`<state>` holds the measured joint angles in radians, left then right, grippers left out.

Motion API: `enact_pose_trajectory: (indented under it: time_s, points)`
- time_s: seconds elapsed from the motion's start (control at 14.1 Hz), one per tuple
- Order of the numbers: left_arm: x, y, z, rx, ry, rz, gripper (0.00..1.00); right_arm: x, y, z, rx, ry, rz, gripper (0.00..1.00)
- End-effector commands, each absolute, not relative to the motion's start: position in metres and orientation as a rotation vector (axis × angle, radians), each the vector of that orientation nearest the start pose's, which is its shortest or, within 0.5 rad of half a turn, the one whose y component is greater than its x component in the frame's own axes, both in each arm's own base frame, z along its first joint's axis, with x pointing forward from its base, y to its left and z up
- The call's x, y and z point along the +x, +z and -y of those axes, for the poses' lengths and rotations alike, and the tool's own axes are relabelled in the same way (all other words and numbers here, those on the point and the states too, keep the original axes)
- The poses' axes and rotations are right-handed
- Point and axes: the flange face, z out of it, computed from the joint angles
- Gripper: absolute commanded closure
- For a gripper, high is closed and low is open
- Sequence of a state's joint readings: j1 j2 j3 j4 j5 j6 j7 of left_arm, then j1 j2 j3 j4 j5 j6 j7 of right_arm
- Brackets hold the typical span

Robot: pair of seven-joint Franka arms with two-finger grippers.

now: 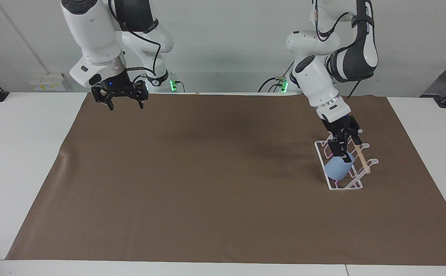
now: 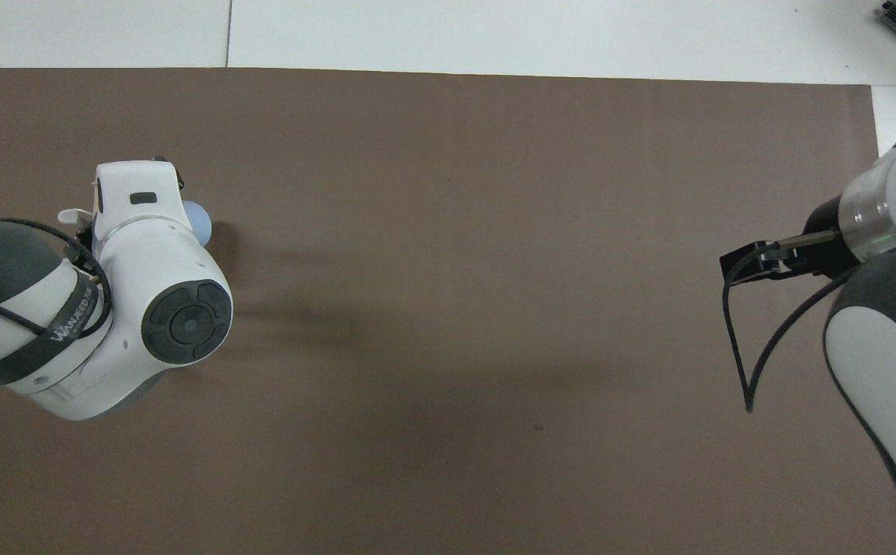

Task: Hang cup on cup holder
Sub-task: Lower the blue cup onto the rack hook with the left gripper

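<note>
On the cup holder (image 1: 343,165), at the left arm's end of the table, the cup (image 1: 338,168) sits over a prong, base up. Judged light, rigid, smooth plastic; grip across its side wall. Left gripper (image 1: 341,147) stands spread just above it. Right gripper (image 1: 122,100) waits spread, holding nothing.

Brown paper mat (image 1: 207,184) is bare across its middle and the right arm's end, so passage there is open. Only clutter: white wire rack with wooden dowel (image 1: 355,168) at the left arm's end, small light-blue plastic tumbler (image 1: 338,168) sitting in it. Left gripper (image 1: 343,147) sits right above the tumbler, blocking access from above. Right gripper (image 1: 123,101) hangs high over the mat at the right arm's end.
</note>
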<state>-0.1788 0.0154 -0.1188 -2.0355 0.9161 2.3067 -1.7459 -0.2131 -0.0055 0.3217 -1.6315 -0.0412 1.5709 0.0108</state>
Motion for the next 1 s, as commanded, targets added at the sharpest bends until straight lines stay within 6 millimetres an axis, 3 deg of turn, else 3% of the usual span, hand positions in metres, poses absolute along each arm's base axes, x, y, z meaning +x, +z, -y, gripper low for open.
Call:
enact_pose_trajectory:
  time_s: [0.0,0.21,0.43,0.71,0.92]
  points:
    - [0.573,0.485,0.161,-2.561,-1.039,1.249,0.00,0.545,0.600,-0.048,-3.209,0.058,0.144,0.00]
    - [0.580,0.529,0.167,-2.765,-0.845,1.352,0.00,0.545,0.600,-0.048,-3.207,0.058,0.139,0.00]
    - [0.572,0.552,0.160,-2.872,-0.750,1.348,0.00,0.546,0.602,-0.043,-3.206,0.053,0.124,0.00]
    - [0.550,0.582,0.154,-3.006,-0.589,1.166,0.00,0.554,0.603,-0.027,-3.196,-0.021,0.077,0.00]
    - [0.542,0.611,0.150,-3.069,-0.506,0.841,0.00,0.556,0.604,-0.028,-3.195,-0.049,0.063,0.00]
